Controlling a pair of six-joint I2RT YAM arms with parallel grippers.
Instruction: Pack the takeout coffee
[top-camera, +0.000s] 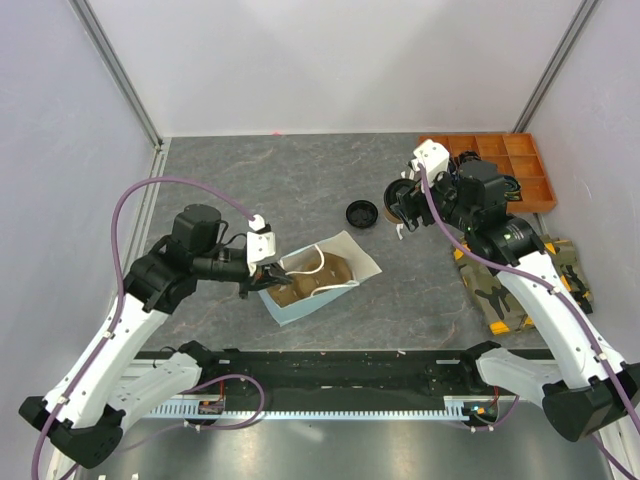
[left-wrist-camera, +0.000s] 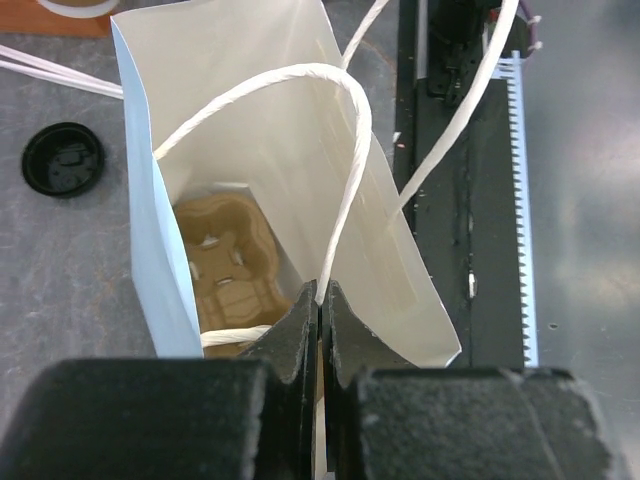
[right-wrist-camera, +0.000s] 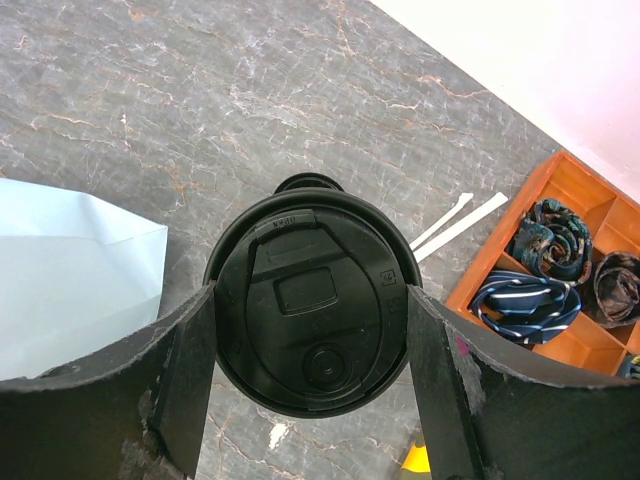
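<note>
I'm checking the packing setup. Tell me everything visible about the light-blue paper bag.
The light-blue paper bag is white inside, with white twisted-cord handles. It stands upright on the grey table, mouth open upward. A tan moulded-pulp cup carrier sits deep inside. The left pincer is shut on one handle.

The bag (top-camera: 318, 285) stands mid-table with the carrier (left-wrist-camera: 228, 265) in it, the left gripper (left-wrist-camera: 321, 305) on its handle (left-wrist-camera: 350, 160) at the left. Behind it lies a lid (top-camera: 361, 214); right of that, the cup (right-wrist-camera: 300, 290) in the right gripper (right-wrist-camera: 310, 340).
</note>
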